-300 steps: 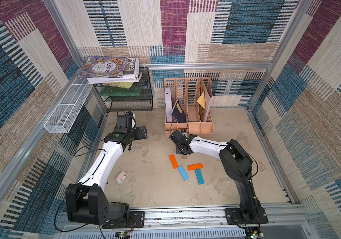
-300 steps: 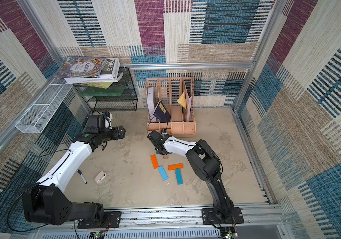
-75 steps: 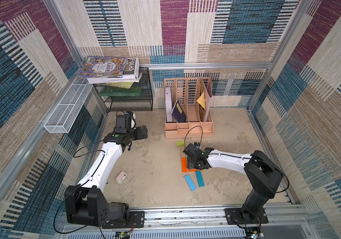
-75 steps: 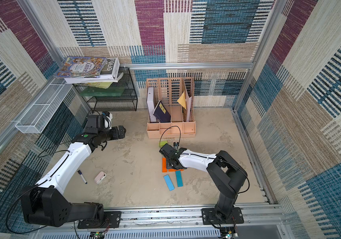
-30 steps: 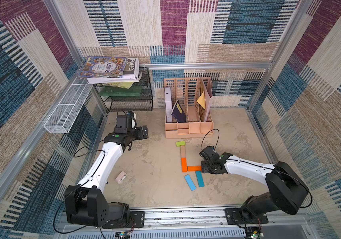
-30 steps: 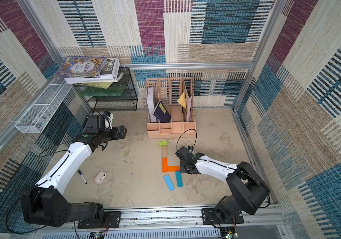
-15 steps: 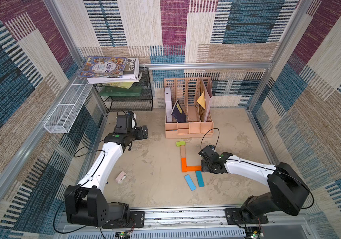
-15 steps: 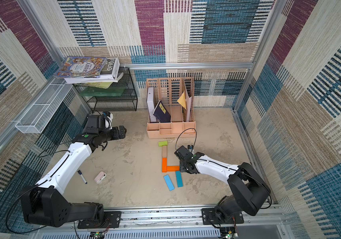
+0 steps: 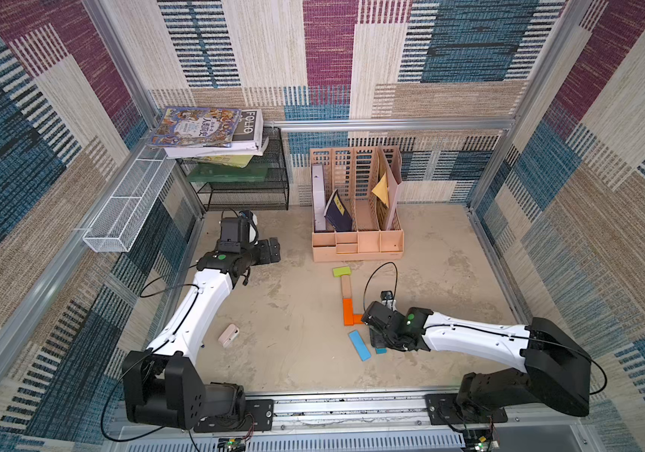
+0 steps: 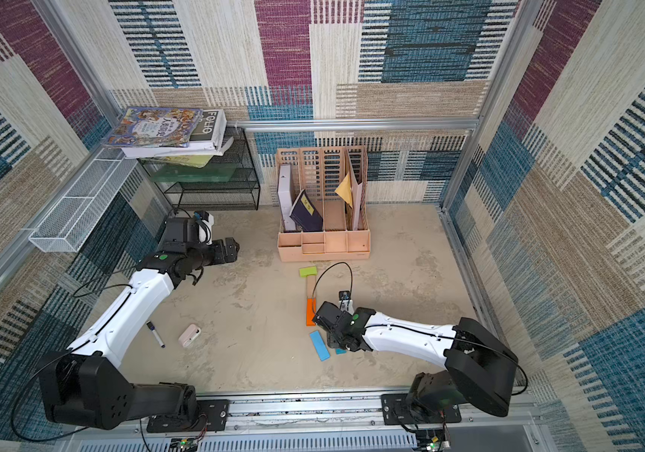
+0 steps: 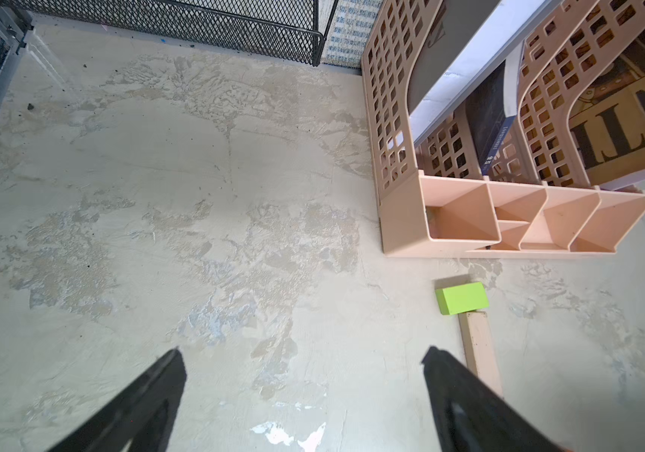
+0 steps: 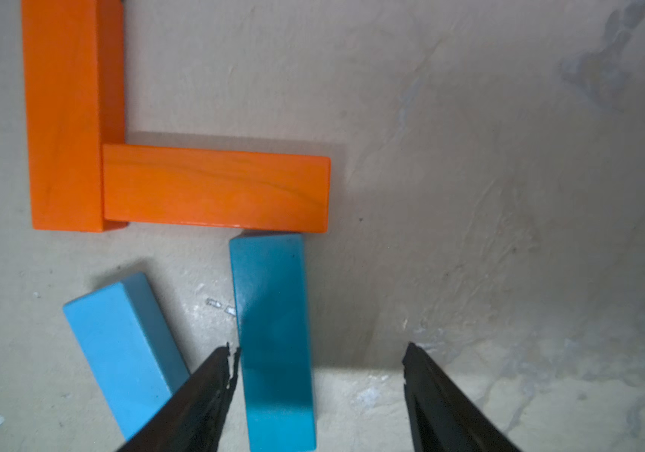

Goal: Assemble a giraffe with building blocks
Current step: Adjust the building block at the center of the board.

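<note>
The giraffe lies flat on the floor in both top views: lime-green head (image 9: 341, 271), tan neck (image 9: 346, 289), and an orange upright block (image 9: 347, 312) meeting a second orange block (image 12: 215, 189) in an L. A light blue block (image 9: 359, 345) lies slanted, apart from the L. A darker blue block (image 12: 274, 336) touches the end of the L's underside. My right gripper (image 12: 319, 352) is open around it, one finger close beside it and the other well clear. My left gripper (image 11: 301, 356) hangs open and empty at the back left, near the head (image 11: 462, 298).
A pink file organizer (image 9: 358, 244) stands just behind the head. A black mesh rack (image 9: 242, 191) with books sits in the back-left corner, beside a white wire basket (image 9: 125, 211). A pinkish case (image 9: 229, 335) and a marker (image 10: 155, 334) lie by the left arm.
The scattered blocks have become head, neck and L body. In the last second my right gripper moved from beside the L toward the front, over the darker blue block. The left arm stayed still.
</note>
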Robot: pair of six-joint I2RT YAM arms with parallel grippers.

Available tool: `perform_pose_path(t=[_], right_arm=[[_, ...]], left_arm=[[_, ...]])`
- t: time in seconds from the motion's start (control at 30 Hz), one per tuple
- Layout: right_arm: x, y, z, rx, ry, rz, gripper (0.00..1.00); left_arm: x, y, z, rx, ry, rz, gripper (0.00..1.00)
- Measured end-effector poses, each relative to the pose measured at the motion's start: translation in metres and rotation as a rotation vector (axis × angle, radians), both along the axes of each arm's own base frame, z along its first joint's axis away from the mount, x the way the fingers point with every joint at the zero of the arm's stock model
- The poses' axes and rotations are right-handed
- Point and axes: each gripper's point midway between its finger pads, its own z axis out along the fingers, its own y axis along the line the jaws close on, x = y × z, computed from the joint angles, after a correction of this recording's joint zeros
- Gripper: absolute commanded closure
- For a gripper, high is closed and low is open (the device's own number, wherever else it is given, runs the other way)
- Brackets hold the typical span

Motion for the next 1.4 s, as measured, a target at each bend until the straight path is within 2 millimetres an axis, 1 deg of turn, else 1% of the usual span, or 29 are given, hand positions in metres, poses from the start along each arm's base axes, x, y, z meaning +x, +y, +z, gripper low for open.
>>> perform_pose_path(t=[0.2,0.33,0.43,0.7,0.73,0.83,0.87,0.9,1.3,1.37,1.4], right_arm=[[-0.007,0.01,-0.008,-0.011,0.014,0.019,0.27],[-0.007,0.011,-0.012,-0.017,0.018,0.011,0.28],[-0.006,0.013,-0.011,-0.011,0.015,0.007,0.32],[-0.008,0.012,-0.013,-0.004,0.016,-0.004,0.33],[-0.009,0.011,-0.014,-0.006,0.017,-0.005,0.35],[-0.011,0.008,-0.016,-0.01,0.021,-0.006,0.37],[-0.011,0.008,-0.016,-0.012,0.022,-0.006,0.42],[-0.012,0.007,-0.017,-0.014,0.024,-0.005,0.43],[-0.02,0.015,-0.02,-0.002,0.026,0.01,0.45],[-0.022,0.016,-0.02,-0.001,0.025,0.008,0.49],[-0.022,0.016,-0.021,0.0,0.024,0.009,0.5]], left_arm=[[0.0,0.0,0.0,0.0,0.0,0.0,0.01],[0.0,0.0,0.0,0.001,0.0,0.0,0.01],[0.0,0.0,0.0,0.001,0.0,-0.001,0.01],[0.0,0.0,0.0,0.001,0.0,-0.001,0.01],[0.0,0.0,0.0,0.001,0.0,-0.001,0.01],[0.0,0.0,0.0,0.001,0.0,-0.001,0.01],[0.0,0.0,0.0,0.001,0.0,-0.001,0.01],[0.0,-0.001,0.0,0.001,0.0,-0.002,0.01],[0.0,-0.001,0.0,0.003,0.0,-0.004,0.01],[-0.001,-0.001,0.0,0.003,-0.001,-0.004,0.01],[-0.001,-0.001,0.001,0.003,-0.002,-0.004,0.01]])
